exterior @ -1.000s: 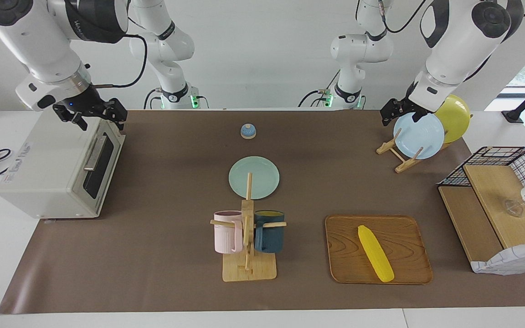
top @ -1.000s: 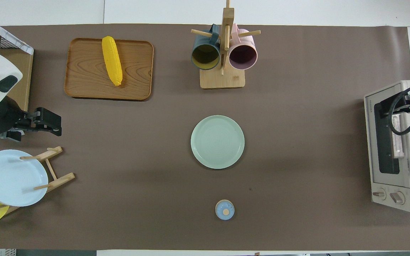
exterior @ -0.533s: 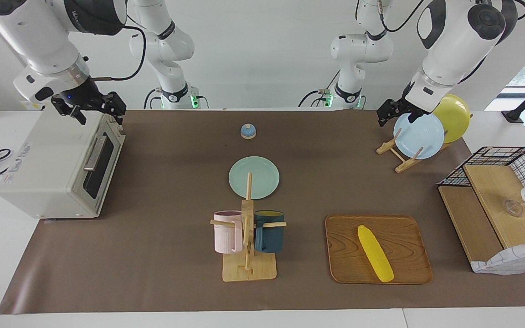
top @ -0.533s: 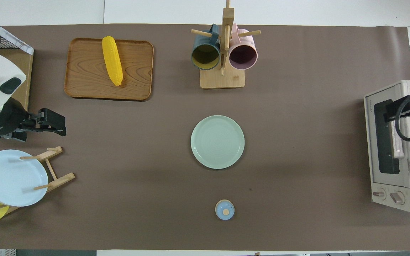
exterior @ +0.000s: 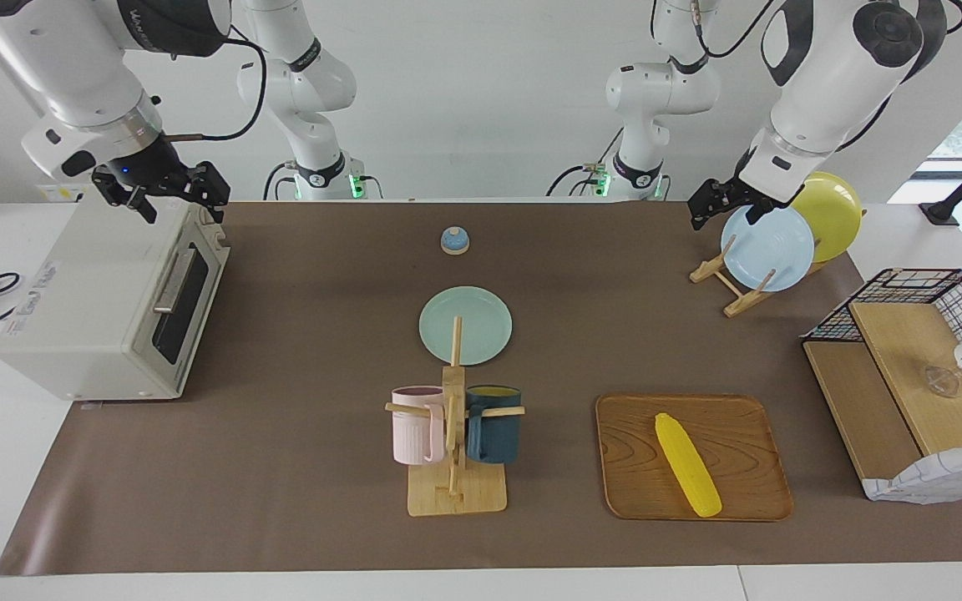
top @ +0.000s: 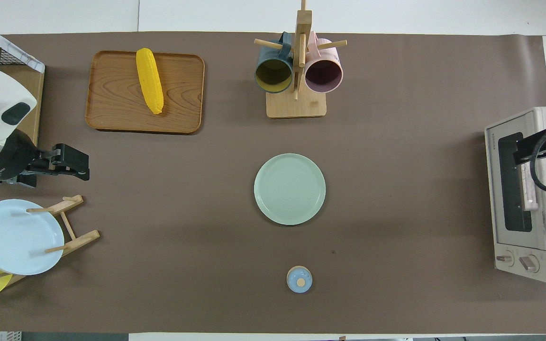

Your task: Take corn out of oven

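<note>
Bright, even light falls from above; the brown tabletop (exterior: 297, 467) shows soft, faint shadows and no glare. Both views are sharp.

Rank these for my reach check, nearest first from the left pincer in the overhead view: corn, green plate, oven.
From the left pincer:
1. corn, on the wooden tray.
2. green plate, mid-table.
3. oven, at the right arm's end.

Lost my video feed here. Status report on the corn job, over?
Left gripper open, over the table between the plate rack and the tray. Right gripper open, over the oven. Oven door shut. Corn lies on the wooden tray, nothing blocking.
</note>
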Motion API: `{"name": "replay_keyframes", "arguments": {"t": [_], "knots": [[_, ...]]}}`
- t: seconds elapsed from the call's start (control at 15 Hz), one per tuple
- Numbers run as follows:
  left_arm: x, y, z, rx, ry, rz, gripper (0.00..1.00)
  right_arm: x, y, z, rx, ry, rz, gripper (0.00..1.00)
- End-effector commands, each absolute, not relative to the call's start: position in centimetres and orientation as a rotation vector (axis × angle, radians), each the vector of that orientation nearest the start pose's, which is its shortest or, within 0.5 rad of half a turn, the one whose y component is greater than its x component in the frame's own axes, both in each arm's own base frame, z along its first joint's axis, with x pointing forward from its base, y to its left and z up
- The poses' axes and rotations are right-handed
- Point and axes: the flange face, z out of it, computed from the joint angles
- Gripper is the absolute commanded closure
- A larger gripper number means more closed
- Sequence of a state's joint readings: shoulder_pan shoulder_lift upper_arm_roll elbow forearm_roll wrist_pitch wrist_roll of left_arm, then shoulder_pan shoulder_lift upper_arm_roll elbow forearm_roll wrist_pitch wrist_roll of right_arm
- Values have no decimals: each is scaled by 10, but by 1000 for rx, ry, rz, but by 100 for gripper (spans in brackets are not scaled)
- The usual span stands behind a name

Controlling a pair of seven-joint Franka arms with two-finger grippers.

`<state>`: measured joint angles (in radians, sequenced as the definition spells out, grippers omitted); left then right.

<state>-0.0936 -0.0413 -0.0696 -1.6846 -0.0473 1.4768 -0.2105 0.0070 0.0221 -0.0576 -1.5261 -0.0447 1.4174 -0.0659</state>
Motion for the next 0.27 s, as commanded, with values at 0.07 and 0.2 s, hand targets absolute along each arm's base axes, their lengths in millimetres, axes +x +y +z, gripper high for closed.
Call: {"name": "replay_keyframes", "arguments": {"t": [0.07,0.2], "knots": [[521,-90,591,-3161,-88,272,0,541,-44,621,-3146,-15,178,0],[521,-90,592,-3161,-88,269,0,542,-44,621,-3146,-15,176,0]]}}
